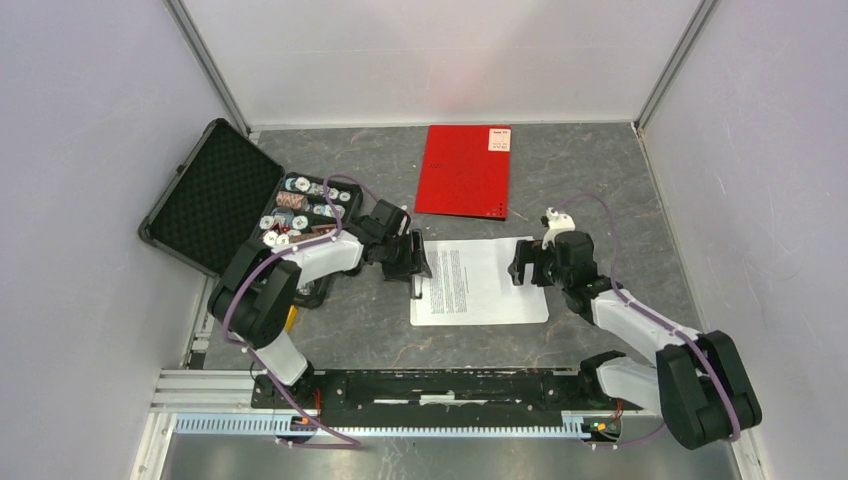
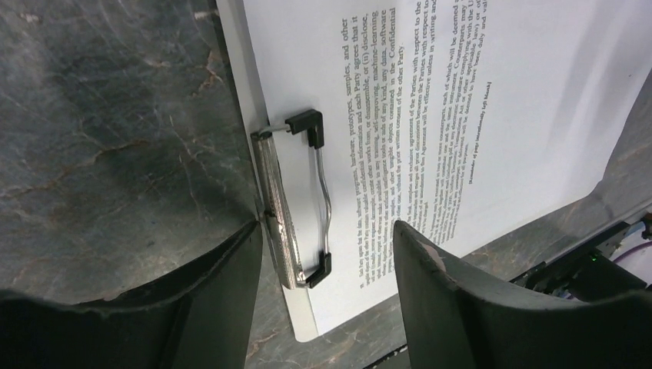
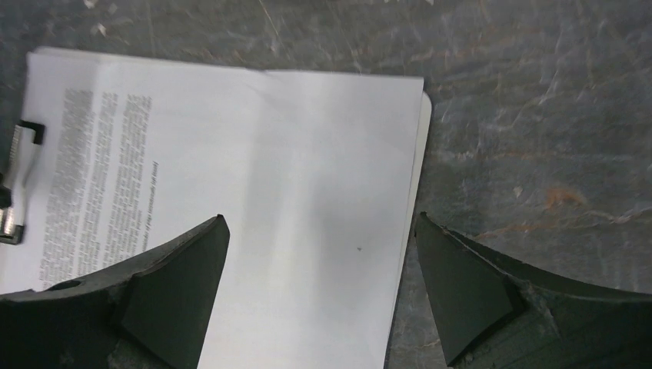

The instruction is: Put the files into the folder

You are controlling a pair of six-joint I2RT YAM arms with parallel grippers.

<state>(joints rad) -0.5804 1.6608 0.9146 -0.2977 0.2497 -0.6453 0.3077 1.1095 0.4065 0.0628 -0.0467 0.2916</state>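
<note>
The fingers of the left gripper (image 2: 327,231) are held apart, set either side of the metal clip (image 2: 277,207) at the clipboard (image 2: 304,323) edge, with nothing clamped. The fingers of the right gripper (image 3: 321,219) are spread wide above the opposite edge of the files (image 1: 480,280). These are laid on the clipboard at mid-table, under the clip's wire. The red folder (image 1: 464,170) is laid closed just beyond.

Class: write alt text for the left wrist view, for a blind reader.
Printed files lie under the metal clip of a white clipboard on a dark table. The open left gripper flanks the clip's near end.
</note>
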